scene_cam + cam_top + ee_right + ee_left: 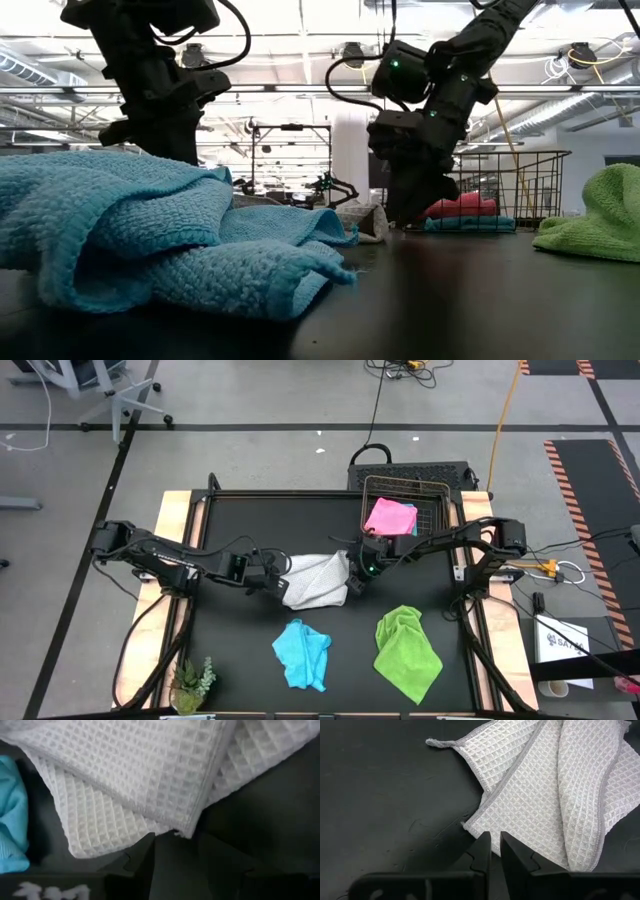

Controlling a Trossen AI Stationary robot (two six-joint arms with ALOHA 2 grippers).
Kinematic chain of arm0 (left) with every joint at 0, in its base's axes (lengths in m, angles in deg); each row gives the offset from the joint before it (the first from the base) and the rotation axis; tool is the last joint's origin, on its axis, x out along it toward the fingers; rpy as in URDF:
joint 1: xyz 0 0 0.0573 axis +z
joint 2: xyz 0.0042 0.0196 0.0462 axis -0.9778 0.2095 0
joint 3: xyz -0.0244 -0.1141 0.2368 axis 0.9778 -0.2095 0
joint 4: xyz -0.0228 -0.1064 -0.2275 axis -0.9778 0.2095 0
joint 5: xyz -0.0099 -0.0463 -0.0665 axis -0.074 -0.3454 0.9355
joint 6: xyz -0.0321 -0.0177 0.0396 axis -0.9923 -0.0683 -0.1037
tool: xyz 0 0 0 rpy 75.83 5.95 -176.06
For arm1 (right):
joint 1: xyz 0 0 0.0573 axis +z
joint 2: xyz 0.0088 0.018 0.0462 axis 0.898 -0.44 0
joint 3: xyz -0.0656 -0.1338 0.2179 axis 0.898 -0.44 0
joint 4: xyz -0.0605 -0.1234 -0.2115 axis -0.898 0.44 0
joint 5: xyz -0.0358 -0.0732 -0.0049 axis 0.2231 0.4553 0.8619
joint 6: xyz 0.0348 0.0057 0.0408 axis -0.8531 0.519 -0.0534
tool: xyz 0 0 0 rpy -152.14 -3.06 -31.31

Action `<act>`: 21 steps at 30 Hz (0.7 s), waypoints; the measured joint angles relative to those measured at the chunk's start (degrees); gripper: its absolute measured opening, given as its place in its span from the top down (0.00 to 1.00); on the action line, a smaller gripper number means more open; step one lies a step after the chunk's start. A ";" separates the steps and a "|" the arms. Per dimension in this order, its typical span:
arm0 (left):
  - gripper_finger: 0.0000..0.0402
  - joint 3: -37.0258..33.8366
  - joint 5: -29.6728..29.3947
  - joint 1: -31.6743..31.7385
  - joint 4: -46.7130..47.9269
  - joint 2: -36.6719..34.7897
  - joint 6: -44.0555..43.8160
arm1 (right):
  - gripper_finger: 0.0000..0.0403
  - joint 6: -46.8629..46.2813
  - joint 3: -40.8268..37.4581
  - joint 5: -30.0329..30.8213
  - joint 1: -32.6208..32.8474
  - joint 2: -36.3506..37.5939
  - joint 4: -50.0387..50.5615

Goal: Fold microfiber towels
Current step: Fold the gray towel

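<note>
A white-grey waffle towel (315, 580) lies partly folded over itself at the table's middle. My left gripper (272, 582) is at its left edge, low over the table, fingers all but shut (495, 845). My right gripper (355, 582) is at its right side, open, with a layered corner of the towel (186, 831) just ahead of the gap between its fingers. A light blue towel (302, 653) and a lime green towel (407, 650) lie crumpled near the front. A pink towel (390, 517) lies on another blue one (408, 531) in the wire basket. My left gripper has its fingertips (486, 842) at the towel's hemmed left edge (479, 831), coming in low from the table's left. Whether any cloth is between the fingers I cannot tell. The towel lies bunched in layers on the table.
The wire basket (432, 495) stands at the table's far right. A small green plant (192, 682) stands at the front left corner. Bare black tabletop lies left of the white towel and between the blue and green towels.
</note>
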 joint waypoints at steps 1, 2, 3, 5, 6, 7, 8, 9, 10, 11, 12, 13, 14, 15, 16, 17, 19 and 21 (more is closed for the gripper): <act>0.90 0.00 0.00 0.00 0.00 0.00 -0.02 | 0.65 0.08 0.00 0.00 -0.01 0.00 0.12; 0.90 0.00 0.00 0.00 0.00 0.00 -0.02 | 0.65 0.18 0.00 0.13 -0.02 0.00 0.00; 0.90 0.00 0.00 0.00 0.00 0.00 -0.02 | 0.65 0.19 0.00 0.22 -0.07 0.00 -0.29; 0.90 0.00 -0.03 0.00 -0.03 0.00 -0.02 | 0.65 0.22 0.00 0.42 -0.09 0.00 -1.80; 0.90 0.00 -0.19 0.00 -0.03 0.00 -0.02 | 0.65 0.24 0.00 0.42 -0.09 0.00 -2.73; 0.90 0.00 -0.58 0.00 -0.03 0.00 -0.07 | 0.65 0.27 0.00 0.45 -0.07 0.00 -3.77; 0.90 0.00 -1.03 0.00 -0.03 0.00 -0.21 | 0.65 0.16 0.00 0.59 -0.07 0.00 -4.85; 0.90 0.00 -1.29 0.00 -0.05 0.00 -0.27 | 0.65 0.08 0.00 1.17 -0.07 0.00 -5.76; 0.90 0.00 -1.50 0.00 -0.05 0.00 -0.29 | 0.65 0.08 0.00 1.80 -0.07 0.00 -6.21; 0.90 0.00 -1.54 0.00 -0.05 0.00 -0.30 | 0.65 0.09 0.00 1.99 -0.07 0.00 -6.26; 0.90 0.00 -1.65 0.00 -0.05 0.00 -0.41 | 0.65 0.07 0.00 2.01 -0.07 -0.11 -6.17; 0.90 0.00 -1.82 0.00 -0.04 0.00 -0.59 | 0.65 0.05 0.00 2.06 -0.09 -0.44 -6.26; 0.90 0.00 -2.00 0.00 -0.05 0.00 -0.72 | 0.65 0.09 0.00 2.04 -0.11 -0.75 -6.19; 0.90 0.00 -2.10 0.00 -0.05 0.00 -0.72 | 0.65 0.09 0.00 2.02 -0.09 -1.14 -5.94; 0.90 0.00 -2.10 0.00 -0.03 0.00 -0.75 | 0.65 0.08 0.00 1.93 -0.09 -1.70 -6.07; 0.90 0.00 -2.18 0.00 -0.04 0.00 -0.94 | 0.65 -0.02 0.00 1.80 -0.09 -2.22 -6.20; 0.90 0.00 -2.35 0.00 -0.04 0.11 -1.35 | 0.65 -0.02 0.00 1.68 -0.08 -3.52 -6.43; 0.90 0.00 -1.91 0.17 -0.38 1.30 -1.84 | 0.65 -0.06 0.04 1.49 -0.07 -4.26 -7.60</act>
